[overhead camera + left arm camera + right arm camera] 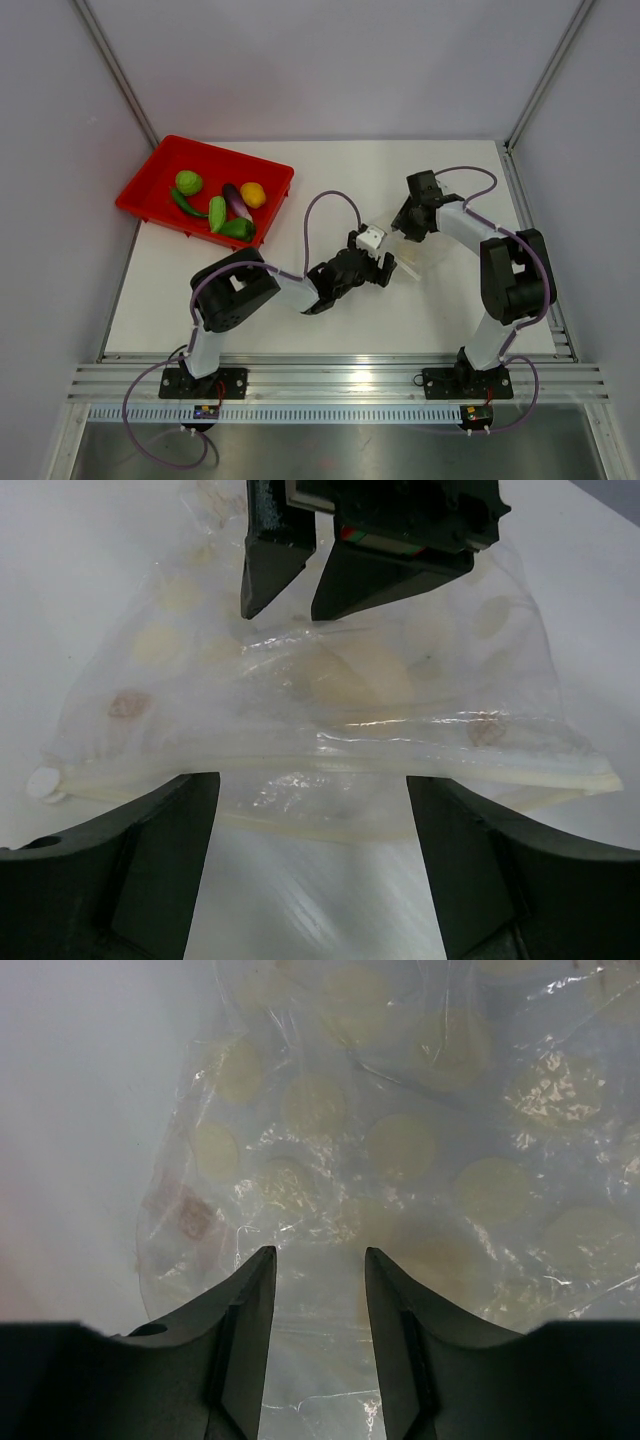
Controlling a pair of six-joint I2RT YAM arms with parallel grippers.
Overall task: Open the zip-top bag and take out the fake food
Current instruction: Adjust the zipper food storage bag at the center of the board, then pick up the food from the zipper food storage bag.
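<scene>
**Limp bag lies between two released claws**

The bag [415, 262] lies on the table [330, 170], right of centre, between our two claws. We see a tan-yellow piece of fake food inside it, besides pale printed dots. Other toy food [220, 205] sits in the tray [150, 192], well apart at the far left.

We judge the bag to be very light, limp and slick. It is thin, crinkly film that will slide on the table and fold rather than resist. Its one firmer part is the zip strip [330, 770], so we would take hold there or pinch a raised wrinkle. A flat face gives the fingers nothing to bite. It is not fragile, though a hard pull could stretch the film.

Our left arm lies low across the table, reaching rightward from its base. The left claw [312, 795] is released, with its jaws wide apart on either side of the zip strip.

Our right arm stands tall, its elbel high, folding back toward the centre. The right claw [320, 1260] points down at the bag's far side. Its jaws stand a narrow gap apart with film showing between them, and we see no clamp on it. We cannot tell whether the tips touch the film or hang just above it.
</scene>
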